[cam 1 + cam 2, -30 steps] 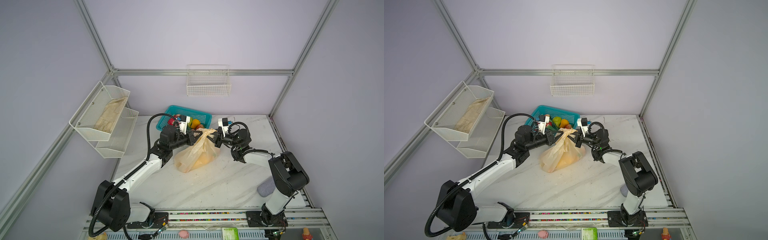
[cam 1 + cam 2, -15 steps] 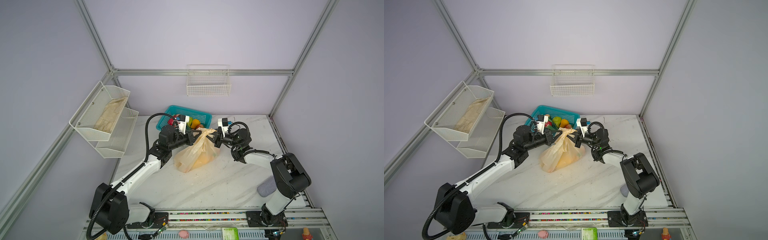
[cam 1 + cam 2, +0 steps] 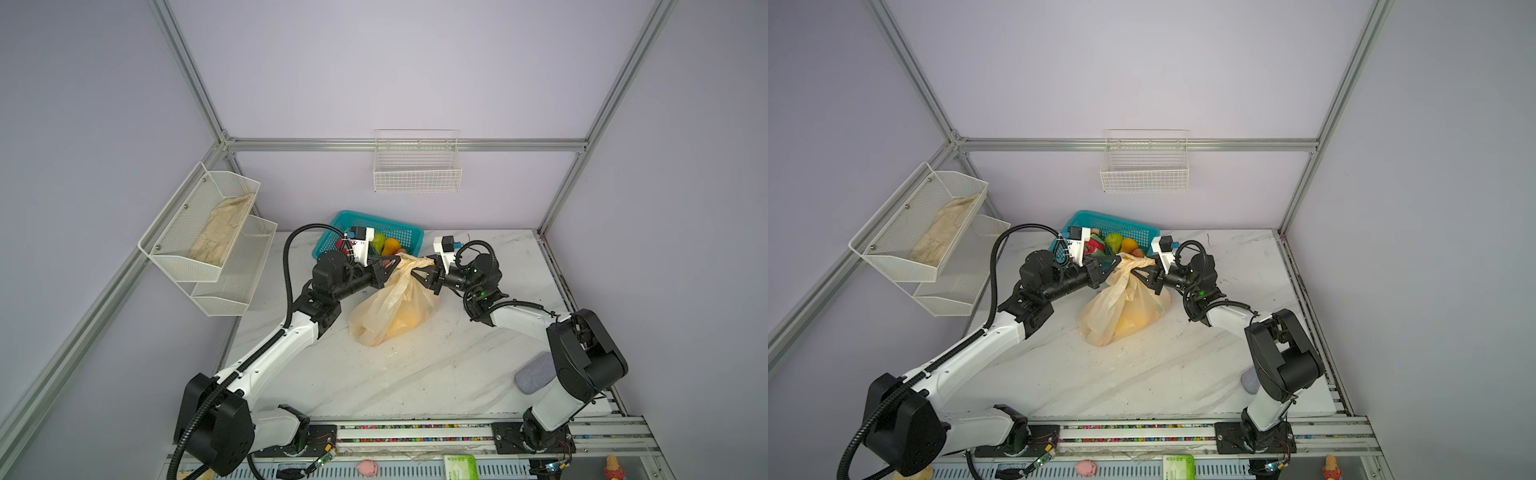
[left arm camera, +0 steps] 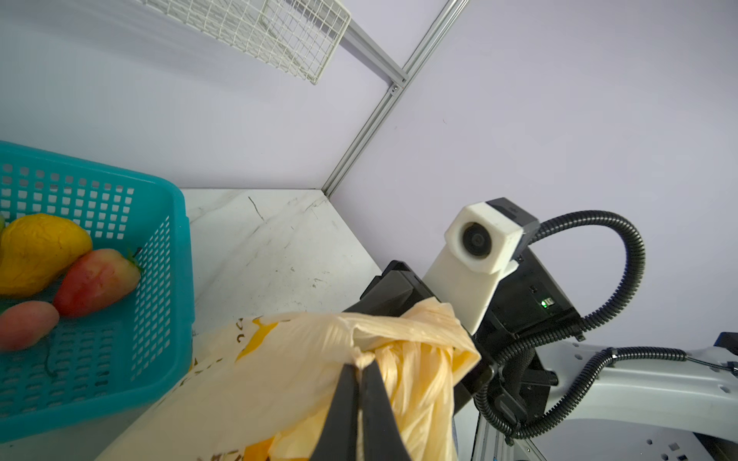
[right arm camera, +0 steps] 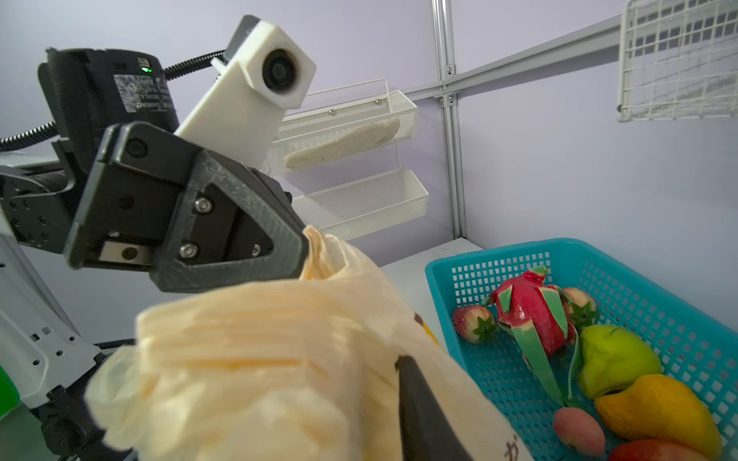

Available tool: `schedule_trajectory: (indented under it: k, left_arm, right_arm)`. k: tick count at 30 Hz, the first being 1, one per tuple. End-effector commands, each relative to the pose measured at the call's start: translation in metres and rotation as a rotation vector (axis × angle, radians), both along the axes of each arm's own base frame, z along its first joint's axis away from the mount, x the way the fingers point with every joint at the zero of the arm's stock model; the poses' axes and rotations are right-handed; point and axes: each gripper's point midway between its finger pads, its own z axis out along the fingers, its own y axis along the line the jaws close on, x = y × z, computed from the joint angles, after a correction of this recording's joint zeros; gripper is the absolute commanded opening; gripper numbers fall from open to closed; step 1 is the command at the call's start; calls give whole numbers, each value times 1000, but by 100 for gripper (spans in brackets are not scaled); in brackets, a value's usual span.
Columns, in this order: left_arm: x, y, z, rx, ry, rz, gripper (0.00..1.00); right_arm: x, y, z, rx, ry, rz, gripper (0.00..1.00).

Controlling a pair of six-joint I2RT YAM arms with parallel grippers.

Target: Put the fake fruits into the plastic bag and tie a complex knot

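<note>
The left jaws are closed tight at their very tips on a thin fold of the handle strips [image 4: 415, 351], as the left wrist view shows. The right jaws stand parted about the bunched plastic on the far side and do not visibly pinch it. Between them hangs the plastic bag [image 3: 395, 307], its top drawn up and its belly resting on the surface [image 3: 415, 374], with something orange-yellow showing through the film. The likely trouble starts at that tip grip: the film is thin and slick, so a pull could slide it out or tear it. With the right jaws loose, any twist already put into the strips may unwind. A harder tug could also tip the bag over. I judge the filling incomplete, since the dragon fruit [image 5: 527, 315], green pear [image 5: 615, 359], orange pear [image 5: 655, 407] and a strawberry [image 5: 475, 323] lie in the teal basket [image 3: 399, 230], so tying now would shut them out. That basket sits just behind the bag and close to both wrists, so it crowds any sweep backward. Well apart are the wall shelves holding a beige cloth [image 3: 220, 232], a white wire basket [image 3: 417, 166] on the back wall, and a grey lump [image 3: 536, 372] beside the right arm's base.
</note>
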Motion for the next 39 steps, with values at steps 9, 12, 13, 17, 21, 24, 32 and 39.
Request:
schedule_trajectory:
  k: [9, 12, 13, 17, 21, 24, 32, 39]
  left_arm:
    - [4, 2, 4, -34, -36, 14, 0]
    - [6, 2, 1, -42, -23, 18, 0]
    - [6, 2, 0, -44, -18, 17, 0]
    - [6, 2, -2, -46, -12, 18, 0]
    - [6, 3, -3, -44, -11, 25, 0]
    - [6, 3, -5, -44, -7, 23, 0]
    - [7, 2, -5, -42, -8, 22, 0]
    - [7, 3, -4, -40, -15, 24, 0]
  right_arm:
    - [0, -19, 2, -84, -40, -125, 48]
    - [4, -27, -3, -124, -27, -188, 66]
    - [5, -30, -6, -138, -23, -205, 70]
    - [6, -41, -14, -209, -9, -270, 83]
    - [2, -51, -23, -244, 26, -313, 89]
    - [-7, -63, -13, -224, 39, -362, 92]
    - [-27, -85, -12, -240, 124, -428, 93]
    - [-52, -75, -8, -124, 241, -305, 70]
